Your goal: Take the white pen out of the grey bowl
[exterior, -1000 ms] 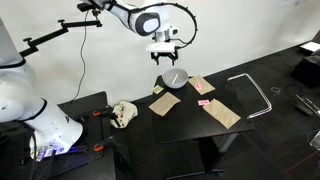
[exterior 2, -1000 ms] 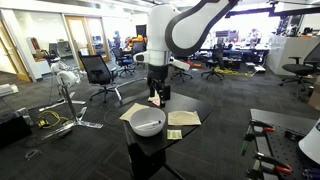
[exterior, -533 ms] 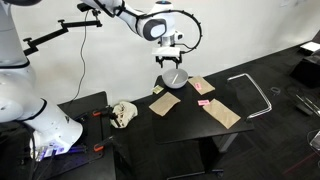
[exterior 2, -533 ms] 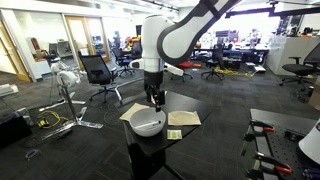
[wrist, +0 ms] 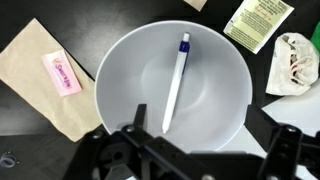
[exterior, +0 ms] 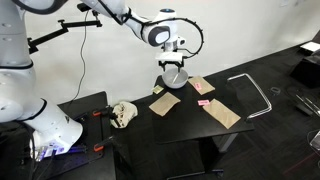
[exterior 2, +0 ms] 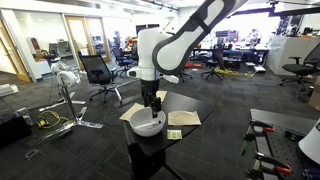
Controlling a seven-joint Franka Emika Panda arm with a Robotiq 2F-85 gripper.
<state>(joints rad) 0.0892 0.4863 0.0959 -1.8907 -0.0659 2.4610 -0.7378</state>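
The white pen [wrist: 176, 82] with a blue cap lies inside the grey bowl [wrist: 120, 70], running from its far side toward the near rim. The bowl stands on the black table in both exterior views [exterior: 175, 77] [exterior 2: 148, 124]; the pen can be made out there. My gripper [wrist: 205, 135] is open and empty, directly above the bowl, with its two dark fingers [wrist: 140, 116] spread over the near rim. It hangs just above the bowl in both exterior views [exterior: 174, 62] [exterior 2: 153, 102].
A brown paper sheet [wrist: 35, 85] with a pink label [wrist: 62, 72] lies beside the bowl. A green-printed packet [wrist: 260, 20] and a white crumpled wrapper [wrist: 295, 62] lie on the other side. More brown sheets [exterior: 220, 112] are on the table, and a crumpled cloth [exterior: 123, 113] is on the floor beside it.
The arm has shifted slightly over the bowl and lowered; the gripper now hangs close above it. The pen and bowl have not moved.
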